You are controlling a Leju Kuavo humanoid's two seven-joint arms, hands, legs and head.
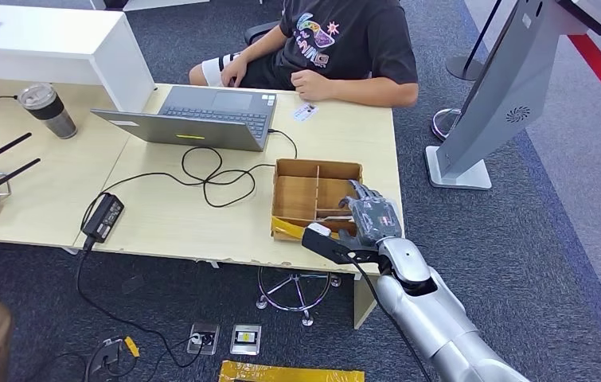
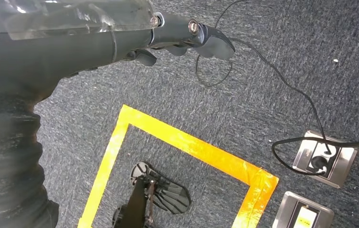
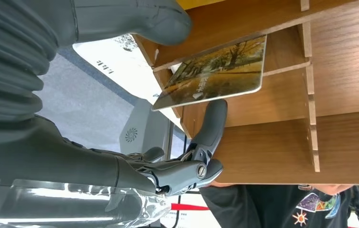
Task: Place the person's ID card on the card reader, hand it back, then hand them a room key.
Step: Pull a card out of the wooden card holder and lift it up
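Overhead, the right hand [image 1: 370,216] reaches into the wooden box [image 1: 317,171] on the counter [image 1: 161,215]; the ID card [image 1: 305,111] lies by the person [image 1: 337,48]. Left hand [image 2: 187,40] hangs, fingers curled, holding nothing. Right wrist: fingers [image 3: 213,123] and thumb pinch the room key [image 3: 213,73].

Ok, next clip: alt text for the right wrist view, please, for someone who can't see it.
Close up, the robot's right hand reaches into a wooden divided box, its thumb and a dark finger either side of a card printed with an autumn tree scene. A person in a dark printed shirt sits beyond the box.
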